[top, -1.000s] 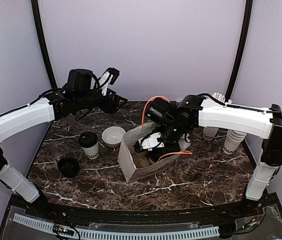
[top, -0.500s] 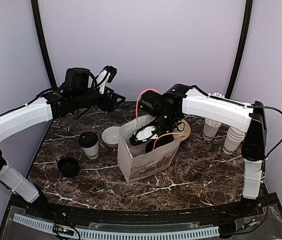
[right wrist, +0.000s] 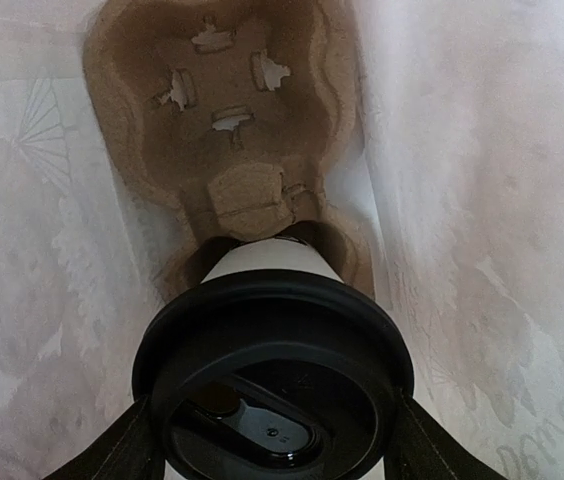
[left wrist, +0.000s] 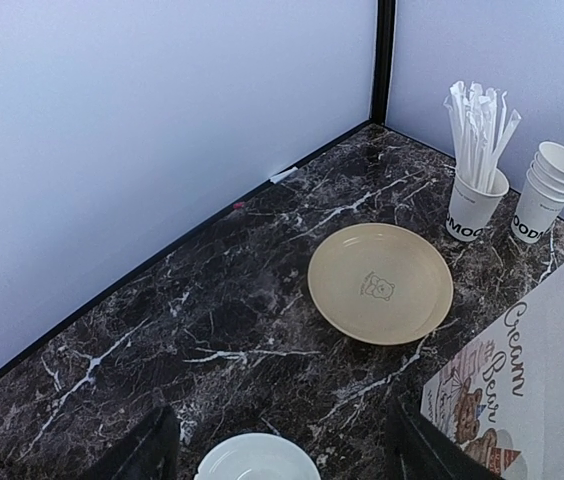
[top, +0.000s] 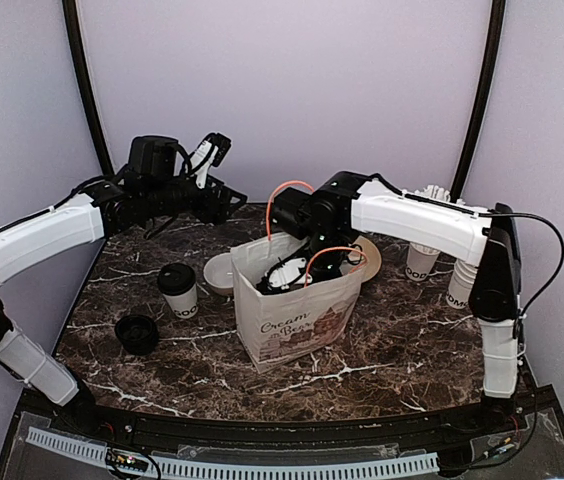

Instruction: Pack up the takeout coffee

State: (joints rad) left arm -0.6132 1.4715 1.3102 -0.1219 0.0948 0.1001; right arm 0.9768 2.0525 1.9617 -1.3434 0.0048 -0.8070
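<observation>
One takeout coffee (right wrist: 272, 385), a white cup with a black lid, is inside the white paper bag (top: 297, 320). Its base sits in a pocket of the brown cardboard carrier (right wrist: 217, 120). My right gripper (right wrist: 272, 450) reaches down into the bag (top: 297, 272), shut on this cup with a finger on each side of the lid. A second lidded takeout coffee (top: 177, 290) stands on the table left of the bag. My left gripper (top: 227, 205) hovers at the back left, open and holding nothing (left wrist: 282, 445).
A white bowl (top: 224, 272) sits between the standing cup and the bag. A loose black lid (top: 136, 333) lies front left. Behind the bag is a tan plate (left wrist: 380, 283). At the back right stand a cup of white sticks (left wrist: 474, 200) and stacked lidless cups (left wrist: 542, 195).
The bag has gone from leaning open toward the camera to standing upright. My right arm swung back and left with the cup inside it. The left arm barely moved.
</observation>
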